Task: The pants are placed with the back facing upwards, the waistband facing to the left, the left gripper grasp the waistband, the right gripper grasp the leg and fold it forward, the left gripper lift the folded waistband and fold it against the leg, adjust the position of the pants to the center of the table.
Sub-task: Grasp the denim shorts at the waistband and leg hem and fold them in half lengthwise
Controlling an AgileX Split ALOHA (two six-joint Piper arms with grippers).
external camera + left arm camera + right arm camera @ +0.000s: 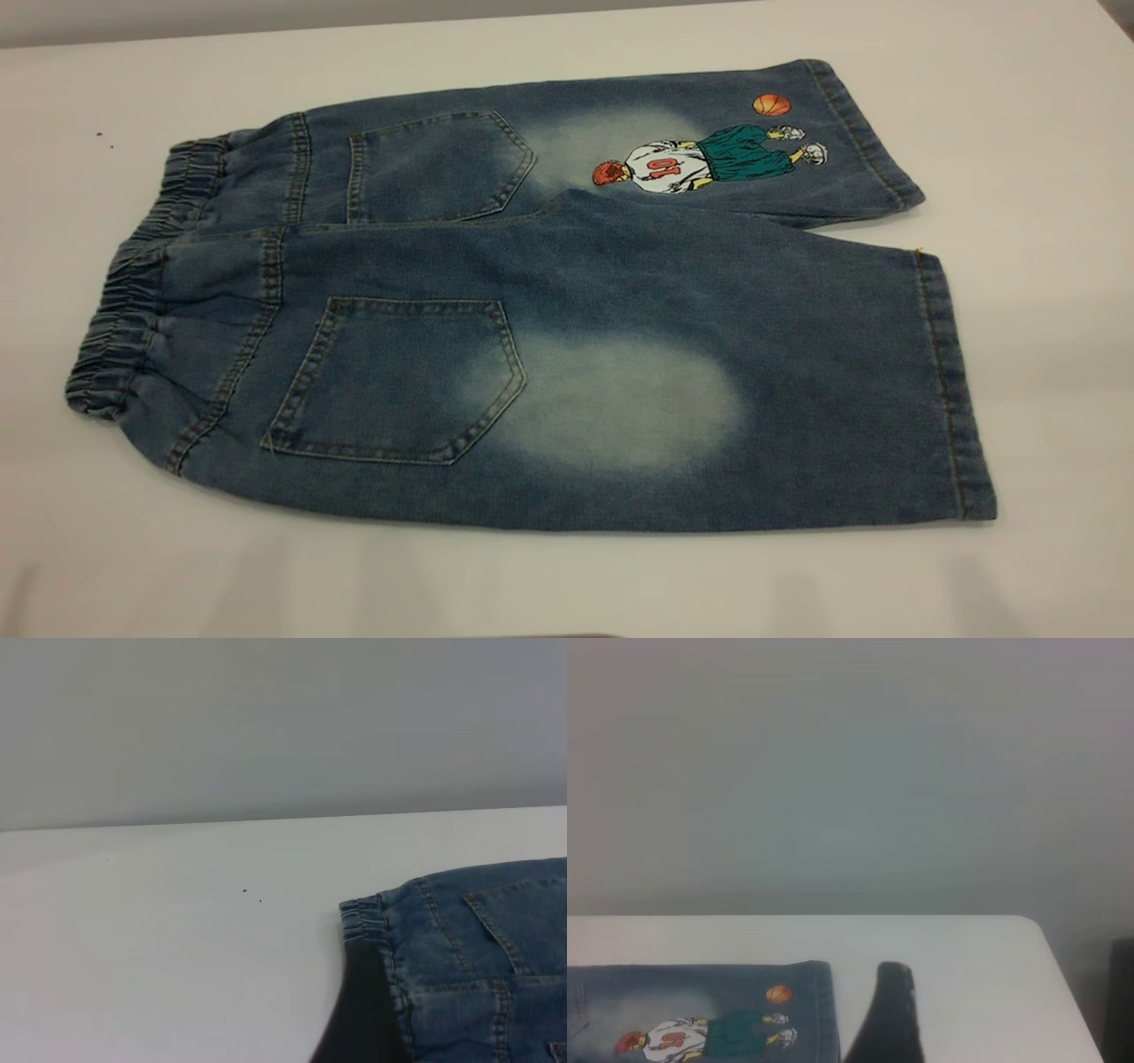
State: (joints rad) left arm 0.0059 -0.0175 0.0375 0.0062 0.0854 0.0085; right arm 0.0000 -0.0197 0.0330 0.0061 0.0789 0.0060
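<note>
The pants (pixel 532 292) lie flat on the white table (pixel 567 594), back up, with two patch pockets showing. The gathered waistband (pixel 133 292) points left. The plain leg (pixel 797 399), with a pale oval, is nearest the front edge. The leg with the basketball player print (pixel 700 159) lies behind it. Neither gripper shows in the exterior view. In the left wrist view my left gripper (pixel 452 1028) hovers by the waistband (pixel 363 917); one black finger (pixel 363 1010) shows, with denim right beside it. My right gripper (pixel 1001 1001) is open just beyond the printed leg's hem (pixel 822 1010), holding nothing.
Bare white tabletop surrounds the shorts on every side. The table's far edge (pixel 354 27) runs behind them and its right corner (pixel 1032 926) lies beyond the hems. Two tiny dark specks (pixel 99 135) sit left of the waistband.
</note>
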